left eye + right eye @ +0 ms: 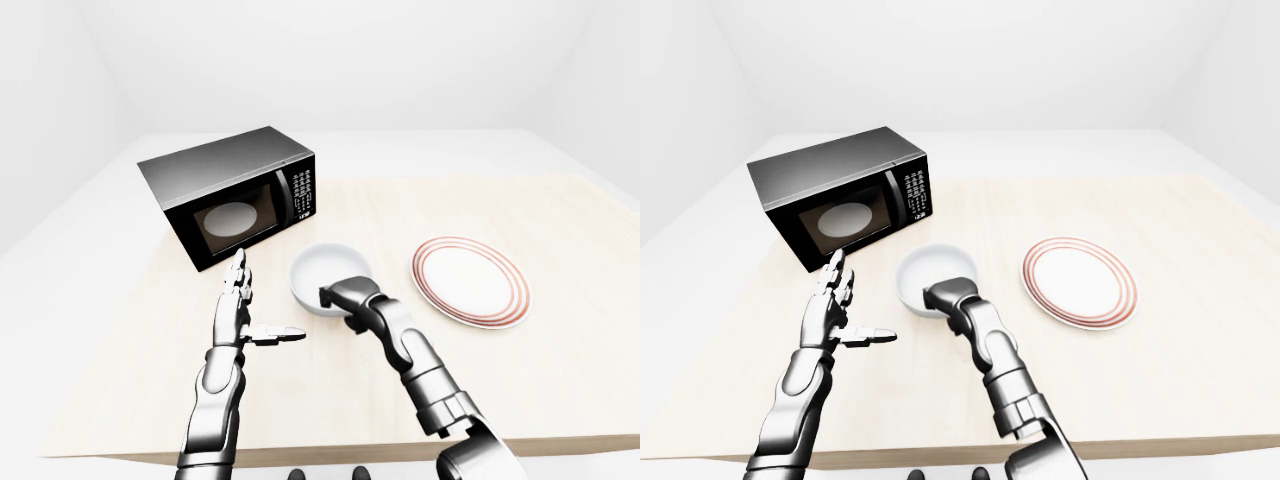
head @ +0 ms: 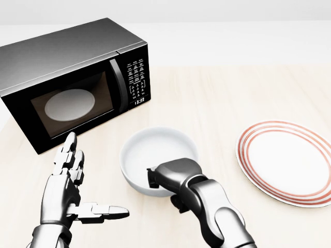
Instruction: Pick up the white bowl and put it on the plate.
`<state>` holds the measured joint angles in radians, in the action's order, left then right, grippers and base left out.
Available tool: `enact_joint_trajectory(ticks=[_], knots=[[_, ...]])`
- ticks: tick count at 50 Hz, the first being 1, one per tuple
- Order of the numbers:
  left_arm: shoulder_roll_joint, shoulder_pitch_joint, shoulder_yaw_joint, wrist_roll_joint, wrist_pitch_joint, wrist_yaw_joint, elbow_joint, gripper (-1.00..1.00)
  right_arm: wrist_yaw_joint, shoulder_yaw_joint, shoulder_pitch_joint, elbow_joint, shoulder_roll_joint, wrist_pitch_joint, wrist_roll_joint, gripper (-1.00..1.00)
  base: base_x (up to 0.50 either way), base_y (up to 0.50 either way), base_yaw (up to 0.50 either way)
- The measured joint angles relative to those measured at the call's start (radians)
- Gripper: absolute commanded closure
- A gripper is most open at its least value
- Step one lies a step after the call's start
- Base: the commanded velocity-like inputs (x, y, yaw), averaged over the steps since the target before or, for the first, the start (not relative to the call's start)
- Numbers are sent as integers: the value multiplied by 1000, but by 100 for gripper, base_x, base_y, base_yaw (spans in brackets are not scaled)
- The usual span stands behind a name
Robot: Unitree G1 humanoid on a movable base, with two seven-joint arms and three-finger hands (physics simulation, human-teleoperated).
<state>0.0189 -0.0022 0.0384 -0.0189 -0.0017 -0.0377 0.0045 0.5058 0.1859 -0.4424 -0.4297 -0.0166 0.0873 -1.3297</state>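
Note:
The white bowl [image 2: 155, 150] sits upright on the wooden table in the middle of the head view. My right hand [image 2: 164, 180] is at the bowl's lower rim, with its fingers curled over the rim and one fingertip [image 2: 151, 176] inside the bowl. The white plate with red rings [image 2: 249, 155] lies flat to the right of the bowl, a short gap away, with nothing on it. My left hand [image 2: 83, 194] is open and empty to the left of the bowl, with its fingers straight and its thumb pointing right.
A black microwave [image 2: 67, 77] with its door shut stands at the upper left, close to my left hand and the bowl. The light wooden table [image 1: 560, 210] reaches to the right and top of the view; its lower edge runs beneath my arms.

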Motion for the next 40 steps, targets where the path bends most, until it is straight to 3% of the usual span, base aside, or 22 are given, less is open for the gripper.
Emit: enact_joint_trajectory(ticks=[18, 40], knots=[[0, 0, 0, 0, 0, 0, 0, -100, -36, 1, -2, -9, -4, 0, -24, 100, 0, 0, 0], [0, 0, 0, 0, 0, 0, 0, -100, -217, -11, -32, 74, -15, 0, 41, 100, 0, 0, 0]])
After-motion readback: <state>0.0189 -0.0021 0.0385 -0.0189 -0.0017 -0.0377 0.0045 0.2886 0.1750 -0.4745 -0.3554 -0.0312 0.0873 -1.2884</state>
